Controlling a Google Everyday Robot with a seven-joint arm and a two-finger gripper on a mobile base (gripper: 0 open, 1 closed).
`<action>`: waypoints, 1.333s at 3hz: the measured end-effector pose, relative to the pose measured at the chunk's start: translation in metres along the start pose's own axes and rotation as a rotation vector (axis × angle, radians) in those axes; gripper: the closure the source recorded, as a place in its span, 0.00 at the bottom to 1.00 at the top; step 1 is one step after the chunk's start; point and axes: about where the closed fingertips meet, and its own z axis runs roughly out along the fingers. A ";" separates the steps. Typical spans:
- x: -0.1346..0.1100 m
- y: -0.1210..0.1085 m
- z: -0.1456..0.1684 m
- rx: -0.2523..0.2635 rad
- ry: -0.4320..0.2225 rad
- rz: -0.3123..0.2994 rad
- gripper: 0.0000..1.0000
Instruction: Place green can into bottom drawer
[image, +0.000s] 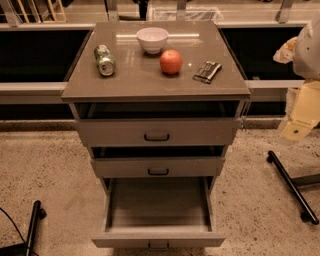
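The green can (104, 60) lies on its side at the left of the cabinet top (130, 82), its silver end facing forward. The bottom drawer (159, 220) is pulled wide open and its tray is bare inside. My gripper (296, 131) hangs at the right edge of the view, beside the cabinet and higher than its top. It is far from the can and holds nothing that I can see.
A white bowl (152, 39), an orange fruit (171, 61) and a small dark wrapped snack bar (207, 71) also sit on the cabinet top. The top drawer (157, 132) and middle drawer (158, 167) stand slightly ajar. A black wheeled leg (292, 186) lies on the floor at right.
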 end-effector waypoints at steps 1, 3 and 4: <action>0.000 0.000 0.000 0.000 0.000 0.000 0.00; -0.091 -0.093 0.057 0.057 -0.154 -0.030 0.00; -0.169 -0.153 0.090 0.138 -0.286 -0.062 0.00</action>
